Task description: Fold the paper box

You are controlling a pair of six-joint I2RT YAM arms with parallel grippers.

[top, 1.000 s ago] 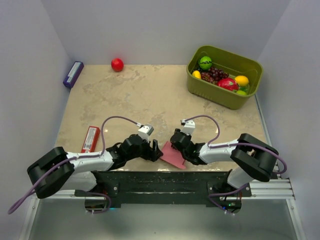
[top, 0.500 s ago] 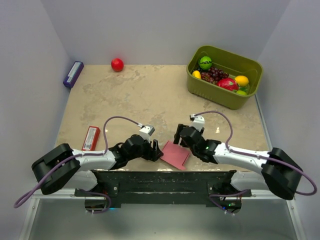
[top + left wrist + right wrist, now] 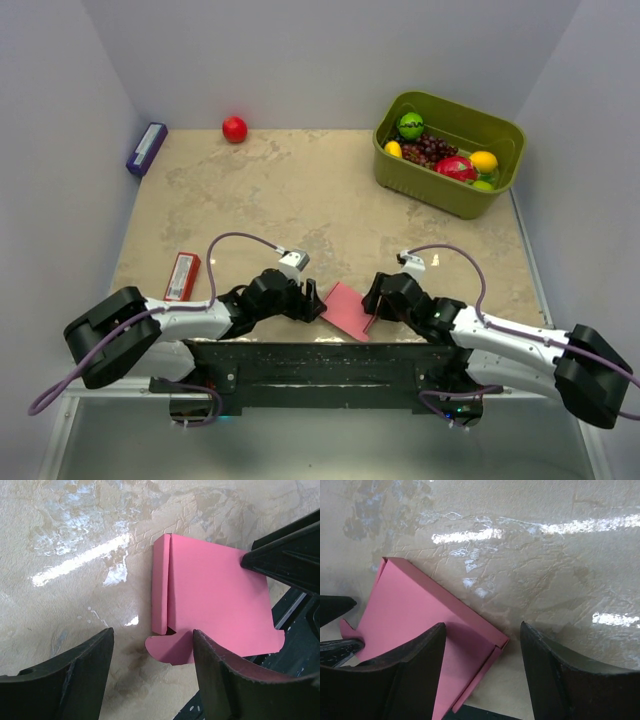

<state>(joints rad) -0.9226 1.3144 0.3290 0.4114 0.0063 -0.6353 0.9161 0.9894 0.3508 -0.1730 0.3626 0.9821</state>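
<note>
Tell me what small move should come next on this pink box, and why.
Probably close the right gripper on the creased side flap of the paper box. Its open jaws straddle that edge, the open left gripper brackets the opposite tab, and the box lies mostly flat.

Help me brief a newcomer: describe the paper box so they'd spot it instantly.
Look midway along the near edge of the table. The paper box lies there, a shallow, partly folded pink box; the red packet to its left is narrower and darker.
</note>
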